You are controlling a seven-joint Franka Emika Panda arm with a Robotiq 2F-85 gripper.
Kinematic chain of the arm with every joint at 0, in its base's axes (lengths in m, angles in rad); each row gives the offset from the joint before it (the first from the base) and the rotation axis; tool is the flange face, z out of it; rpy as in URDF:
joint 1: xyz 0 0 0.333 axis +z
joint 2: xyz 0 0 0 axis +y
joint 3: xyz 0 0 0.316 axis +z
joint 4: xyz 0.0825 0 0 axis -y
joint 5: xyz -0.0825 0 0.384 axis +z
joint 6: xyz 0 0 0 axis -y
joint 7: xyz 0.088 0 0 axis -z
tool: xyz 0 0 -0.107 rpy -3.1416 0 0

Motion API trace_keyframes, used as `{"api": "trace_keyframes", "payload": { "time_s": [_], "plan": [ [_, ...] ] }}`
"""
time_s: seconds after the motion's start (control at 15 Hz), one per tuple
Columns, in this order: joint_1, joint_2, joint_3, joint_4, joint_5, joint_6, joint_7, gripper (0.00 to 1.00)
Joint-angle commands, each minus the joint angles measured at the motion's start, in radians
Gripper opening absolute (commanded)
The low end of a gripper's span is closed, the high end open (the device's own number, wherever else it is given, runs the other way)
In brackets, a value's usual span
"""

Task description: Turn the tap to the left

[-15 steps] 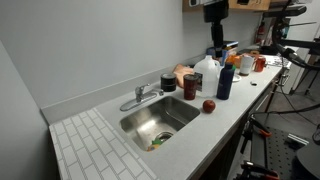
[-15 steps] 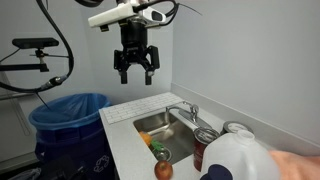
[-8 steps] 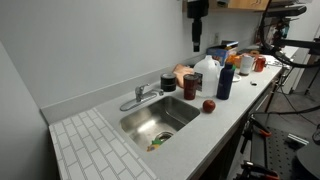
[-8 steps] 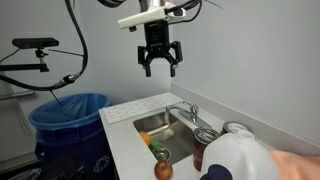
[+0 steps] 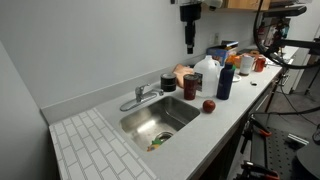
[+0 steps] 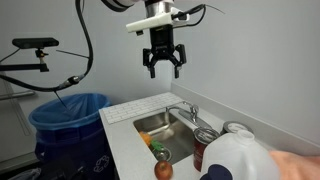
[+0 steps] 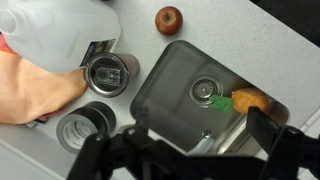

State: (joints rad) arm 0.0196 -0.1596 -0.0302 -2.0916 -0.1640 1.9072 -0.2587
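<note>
The tap (image 5: 140, 97) is a small chrome faucet at the back of the steel sink (image 5: 172, 108), its spout reaching over the basin. It also shows in an exterior view (image 6: 185, 111) behind the sink (image 6: 145, 123). In the wrist view only the spout tip (image 7: 203, 140) shows, above the sink (image 7: 165, 80). My gripper (image 5: 189, 42) hangs high above the counter, well clear of the tap. Its fingers (image 6: 164, 70) are spread open and hold nothing. The wrist view shows both fingers (image 7: 200, 126) open over the basin.
A toy pineapple (image 7: 245, 100) lies in the basin by the drain (image 7: 204, 90). An apple (image 5: 208, 105), can (image 5: 192, 85), black cup (image 5: 168, 82), white jug (image 5: 205, 74) and blue bottle (image 5: 225, 80) crowd the counter beside the sink. A blue bin (image 6: 70, 115) stands off the counter's end.
My gripper has moved sideways from above the bottles to above the sink and tap, staying high and open. Nothing on the counter has moved.
</note>
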Motion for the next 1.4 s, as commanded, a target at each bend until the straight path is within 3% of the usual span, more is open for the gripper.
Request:
{"api": "trace_keyframes", "payload": {
  "time_s": [0.0, 0.47, 0.93, 1.2, 1.33],
  "plan": [
    [0.013, 0.063, 0.027, 0.049, 0.012, 0.056, 0.012, 1.0],
    [0.025, 0.192, 0.07, 0.116, 0.026, 0.234, 0.04, 1.0],
    [-0.025, 0.351, 0.032, 0.109, 0.026, 0.413, 0.014, 1.0],
    [-0.053, 0.43, 0.024, 0.118, 0.044, 0.45, 0.011, 1.0],
    [-0.046, 0.407, 0.023, 0.087, 0.021, 0.441, 0.035, 1.0]
  ]
}}
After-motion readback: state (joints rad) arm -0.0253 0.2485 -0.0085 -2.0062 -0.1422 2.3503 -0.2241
